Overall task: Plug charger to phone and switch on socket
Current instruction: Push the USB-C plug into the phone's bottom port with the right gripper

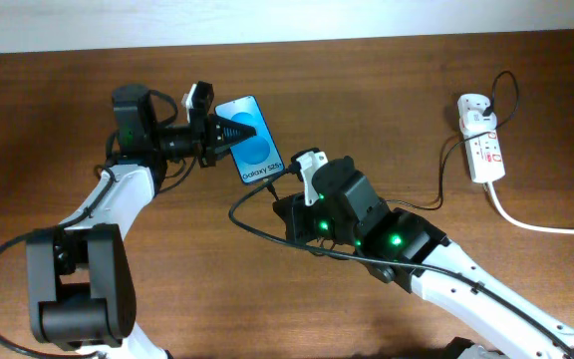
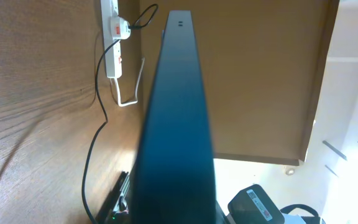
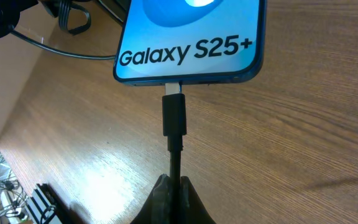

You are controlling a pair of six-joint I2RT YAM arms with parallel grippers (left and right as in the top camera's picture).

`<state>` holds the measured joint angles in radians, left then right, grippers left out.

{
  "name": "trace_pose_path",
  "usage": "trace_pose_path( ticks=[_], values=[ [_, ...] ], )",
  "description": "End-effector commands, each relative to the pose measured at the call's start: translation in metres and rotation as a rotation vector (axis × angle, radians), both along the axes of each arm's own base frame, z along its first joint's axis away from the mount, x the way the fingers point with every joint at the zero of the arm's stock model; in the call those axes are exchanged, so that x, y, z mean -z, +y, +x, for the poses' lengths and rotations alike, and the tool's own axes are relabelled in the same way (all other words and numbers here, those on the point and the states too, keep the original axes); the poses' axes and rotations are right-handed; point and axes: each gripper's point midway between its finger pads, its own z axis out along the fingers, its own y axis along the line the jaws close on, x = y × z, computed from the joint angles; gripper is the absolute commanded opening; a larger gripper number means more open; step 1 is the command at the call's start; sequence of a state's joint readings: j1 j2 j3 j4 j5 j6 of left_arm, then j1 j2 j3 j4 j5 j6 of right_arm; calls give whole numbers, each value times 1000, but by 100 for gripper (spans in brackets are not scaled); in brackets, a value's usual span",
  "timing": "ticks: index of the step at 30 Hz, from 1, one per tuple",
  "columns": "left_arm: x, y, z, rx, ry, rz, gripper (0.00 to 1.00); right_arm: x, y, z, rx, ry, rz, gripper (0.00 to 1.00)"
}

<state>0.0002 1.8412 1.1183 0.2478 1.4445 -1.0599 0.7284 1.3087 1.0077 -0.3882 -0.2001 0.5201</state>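
Closest to the right wrist camera, the right pincer (image 3: 174, 186) has its fingertips pressed together on the thin black charger (image 3: 174, 158), just behind the plug (image 3: 174, 115). Straight ahead of it lies the phone (image 3: 191, 43), port end facing the pincer. Cable, plug and port line up along the phone's long axis. A sliver of bright metal shows between the plug body and the phone's edge, so the plug looks entered but, by my reading, not pushed fully home.

From overhead, the phone (image 1: 250, 150) sits left of and farther than the right pincer (image 1: 300, 172), its long axis running from far left to near right. The left pincer (image 1: 212, 133) is clamped on its left long side, bracing it against a push. The socket (image 1: 483, 145) lies well apart at the far right of the table (image 1: 387, 90). The right arm is the nearer one to it.
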Motion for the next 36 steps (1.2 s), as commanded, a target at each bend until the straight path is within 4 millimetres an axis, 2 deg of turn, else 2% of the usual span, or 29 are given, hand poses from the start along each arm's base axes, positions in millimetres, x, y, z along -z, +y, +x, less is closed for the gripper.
trace_pose_path(
  ticks=[1, 7, 11, 14, 16, 20, 23, 25, 27, 28, 29, 30, 32, 33, 34, 35, 36],
  values=[
    [-8, 0, -3, 28, -19, -15, 0, -2, 0, 4, 13, -25, -9, 4],
    [-8, 0, -3, 28, -19, -15, 0, -15, 9, 15, 16, -84, 41, 4],
    [-9, -1, -5, 43, -17, -22, 0, 4, 21, 27, 6, -78, 27, 4],
    [-15, -2, -18, 118, -83, -55, 0, -6, 21, 42, 24, -181, 18, 4],
    [-15, -4, -19, 124, -111, -53, 0, -7, 21, 42, -9, -214, -3, 4],
    [-15, -15, -24, 156, -203, -51, 0, -26, 23, 45, -18, -262, 12, 9],
    [-15, -16, -25, 159, -206, -52, 0, -26, 18, 50, 6, -291, -21, 11],
    [-15, -16, -25, 158, -209, -52, 0, -25, 17, 50, 12, -287, -29, 24],
    [-22, -15, -22, 160, -311, -47, 0, -29, 13, 45, 6, -271, -41, 40],
    [-27, -15, -19, 157, -386, -41, 0, -37, 7, 37, -2, -254, -50, 51],
    [-30, -15, -16, 147, -425, -35, 0, -51, -4, 25, -4, -235, -68, 56],
    [-33, -16, -13, 136, -477, -28, 0, -73, -19, 7, -7, -221, -80, 64],
    [-33, -16, -11, 123, -483, -22, 0, -90, -33, -16, -28, -208, -69, 82],
    [-33, -16, -9, 115, -469, -19, 0, -79, -33, -24, -53, -169, -87, 90],
    [-33, -16, -9, 115, -469, -19, 0, -65, -26, -28, -77, -142, -109, 90],
    [-33, -16, -9, 114, -457, -20, 0, -39, -14, -26, -91, -111, -177, 90],
    [-33, -16, -9, 114, -439, -21, 0, -20, -12, -17, -58, -100, -249, 90]
  ],
)
